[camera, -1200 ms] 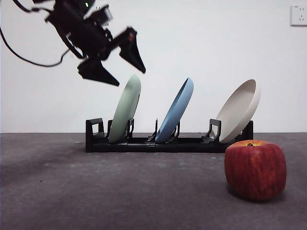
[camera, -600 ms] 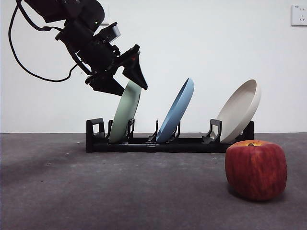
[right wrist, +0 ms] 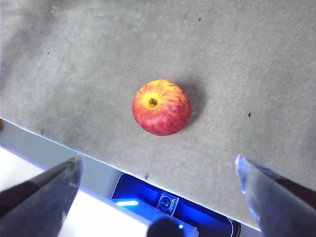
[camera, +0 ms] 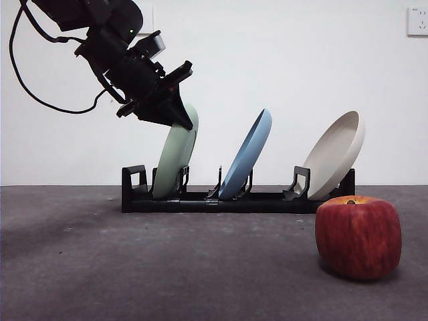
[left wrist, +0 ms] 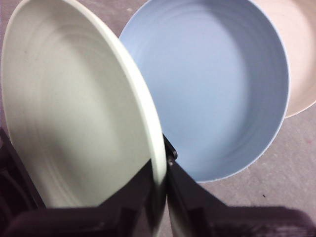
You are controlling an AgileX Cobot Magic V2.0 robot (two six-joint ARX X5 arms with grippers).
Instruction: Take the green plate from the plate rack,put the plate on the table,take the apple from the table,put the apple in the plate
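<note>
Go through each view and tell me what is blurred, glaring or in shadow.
Front view: evenly lit and sharp; the apple casts a soft shadow on the table.
Left wrist view: the green plate rim blurs where it passes between the left gripper jaws; dark shadow along the bottom edge.
Right wrist view: apple sharp, right gripper jaws out of focus, blue glow below them.

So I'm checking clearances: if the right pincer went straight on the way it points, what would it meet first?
Probably the bare table. The right pincer, jaws wide open, hangs above the apple, which lies slightly ahead; depth is unclear, so it may meet the apple.
</note>
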